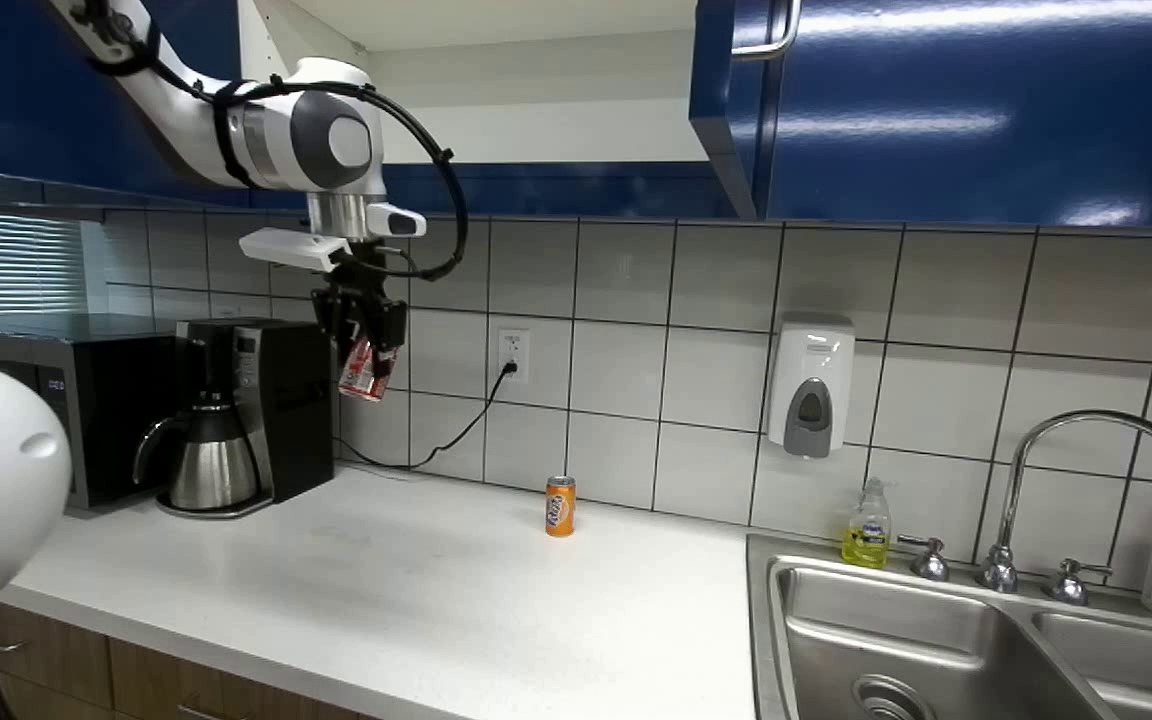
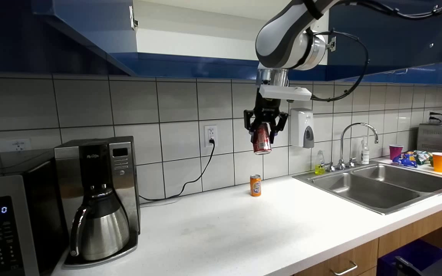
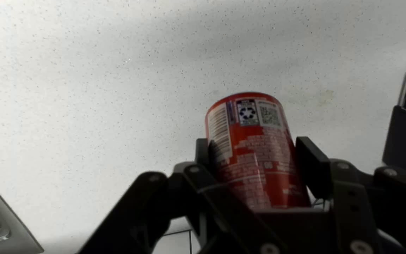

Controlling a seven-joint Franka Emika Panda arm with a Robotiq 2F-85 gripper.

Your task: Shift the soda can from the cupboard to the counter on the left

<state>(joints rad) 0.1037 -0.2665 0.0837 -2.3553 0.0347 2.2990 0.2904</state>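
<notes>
The taking-out part of the task looks done: the small red cylindrical soda can [image 3: 259, 141] with pale printing is out of the wall-mounted cupboard [image 2: 198, 68] with glossy dark blue doors and hangs in the air below its level. The black jointed pincer [image 2: 262, 134] pinches the can by its sides; the can leans a little, its lower end well apart from the long plain white worktop [image 2: 205, 234]. Left to do, judging by the task, are carrying it to the left part of the worktop, lowering it, standing it upright and letting go. That part probably lies towards the steel and black coffee maker [image 2: 98, 172], to the left of the small orange cylindrical can [image 2: 255, 186] standing near the white tiled wall [image 2: 179, 138].

The red can's upper end is hidden by the pincer. The cupboard's upper interior is cut off in both exterior views, and the white and grey robot arm [image 2: 276, 34] covers part of its opening. How near or far the red can hangs over the worktop is hard to judge, and the can's small print is unreadable in the wrist view.
</notes>
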